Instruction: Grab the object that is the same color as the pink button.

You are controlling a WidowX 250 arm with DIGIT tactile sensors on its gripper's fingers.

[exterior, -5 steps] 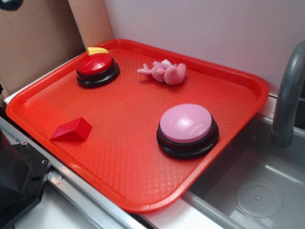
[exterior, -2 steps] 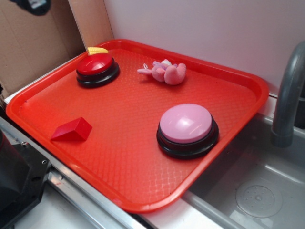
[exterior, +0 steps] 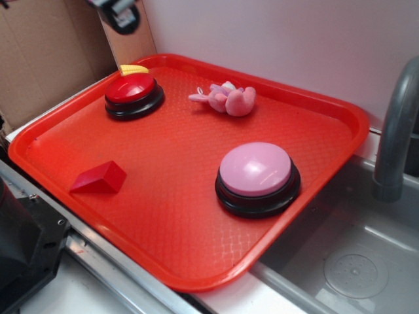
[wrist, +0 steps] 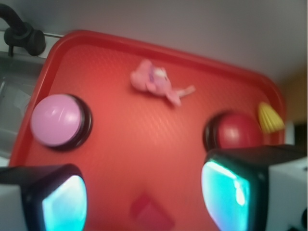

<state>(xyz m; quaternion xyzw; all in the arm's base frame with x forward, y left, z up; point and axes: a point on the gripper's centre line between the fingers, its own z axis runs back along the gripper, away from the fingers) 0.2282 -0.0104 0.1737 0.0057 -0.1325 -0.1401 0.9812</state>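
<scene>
The claw [wrist: 144, 197] is hanging high over the near side of the red tray [exterior: 314, 98], its two fingers [wrist: 231, 190] standing wide apart with nothing between them. In the exterior view only a small dark part of the claw [exterior: 121, 12] is showing at the top edge, above the tray's far left corner.

The pink plush toy [exterior: 227, 99] is lying on the tray floor near the far rim, limbs trailing toward the red button [exterior: 133, 94]. It is sitting apart from every other item, with nothing touching it. In the wrist view the pink plush toy [wrist: 156, 84] is appearing in the upper middle, well beyond the fingers.

The pink button [exterior: 257, 176] is sitting upright on its black base toward the tray's right side, nearer the sink [exterior: 353, 261] and grey faucet [exterior: 396, 131]. The red button is standing at the far left corner, with a yellow piece [exterior: 133, 69] lying just behind it against the rim. A red wedge block [exterior: 99, 178] is resting near the left front rim, well apart from both buttons.

The wrist view is blurred, so fine detail is not readable.
</scene>
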